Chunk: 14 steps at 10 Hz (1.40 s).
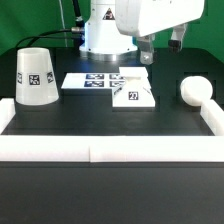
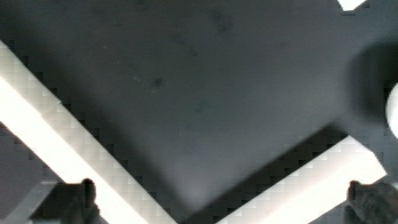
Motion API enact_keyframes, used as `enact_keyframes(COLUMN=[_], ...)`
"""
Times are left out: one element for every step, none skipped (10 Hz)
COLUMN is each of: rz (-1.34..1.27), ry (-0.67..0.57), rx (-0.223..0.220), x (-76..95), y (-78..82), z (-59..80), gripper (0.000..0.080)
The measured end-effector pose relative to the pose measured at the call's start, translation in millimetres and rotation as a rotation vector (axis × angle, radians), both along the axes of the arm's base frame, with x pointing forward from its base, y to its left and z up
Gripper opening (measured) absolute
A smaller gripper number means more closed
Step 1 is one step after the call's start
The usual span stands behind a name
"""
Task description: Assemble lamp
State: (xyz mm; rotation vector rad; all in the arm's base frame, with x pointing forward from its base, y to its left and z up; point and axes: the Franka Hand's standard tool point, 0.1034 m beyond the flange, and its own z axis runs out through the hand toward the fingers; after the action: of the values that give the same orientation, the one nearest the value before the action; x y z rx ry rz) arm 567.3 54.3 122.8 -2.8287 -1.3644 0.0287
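In the exterior view the large white cone shade (image 1: 35, 75) stands at the left. The flared square base (image 1: 133, 92) stands upright in the middle of the black table, markers on its sides. The round-headed bulb (image 1: 195, 90) lies at the right, and a sliver of it shows at the edge of the wrist view (image 2: 391, 105). My gripper (image 1: 162, 45) hangs high above the table in front of the base and bulb, touching nothing. In the wrist view the gripper (image 2: 222, 205) is open and empty, with both fingertips (image 2: 71, 200) spread wide over a corner of the rail.
The marker board (image 1: 90, 80) lies flat just to the exterior view's left of the base. A white border rail (image 1: 110, 150) runs round the table's front and sides; two of its runs meet in a V in the wrist view (image 2: 71, 140). The arm's white base (image 1: 100, 35) stands at the back.
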Motion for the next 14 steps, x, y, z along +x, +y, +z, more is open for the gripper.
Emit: enact_keyframes(rz=[0.0,-0.001,-0.039,-0.356,-0.31,-0.311,-0.311,-0.311,-0.311,-0.311,-0.323,-0.358,-0.442,-0.555], ry=[0.0,0.0,0.001,0.007,0.004,0.005,0.005,0.005,0.005,0.006,0.001,-0.004,-0.003,0.0], rx=[0.0,0.0,0.002,0.022,0.014,0.016,0.016,0.016,0.016,0.016,0.016,0.013,0.007,0.01], x=[-0.1,-0.1,-0.1,-0.8,-0.7,-0.7,-0.7,-0.8,-0.8,-0.8,-3.5,-16.2,-32.2,-45.3], y=[0.0,0.0,0.6,6.4,4.4,4.5,4.7,4.6,4.6,4.6,1.2,-8.4,-14.6,-18.0], z=[-0.2,-0.2,-0.2,-0.2,-0.4,-0.5,-0.5,-0.6,-0.7,-0.8,-1.2,-3.4,-7.6,-13.5], gripper=[0.07,0.07,0.07,0.07,0.07,0.07,0.07,0.07,0.07,0.07,0.07,0.07,0.07,0.07])
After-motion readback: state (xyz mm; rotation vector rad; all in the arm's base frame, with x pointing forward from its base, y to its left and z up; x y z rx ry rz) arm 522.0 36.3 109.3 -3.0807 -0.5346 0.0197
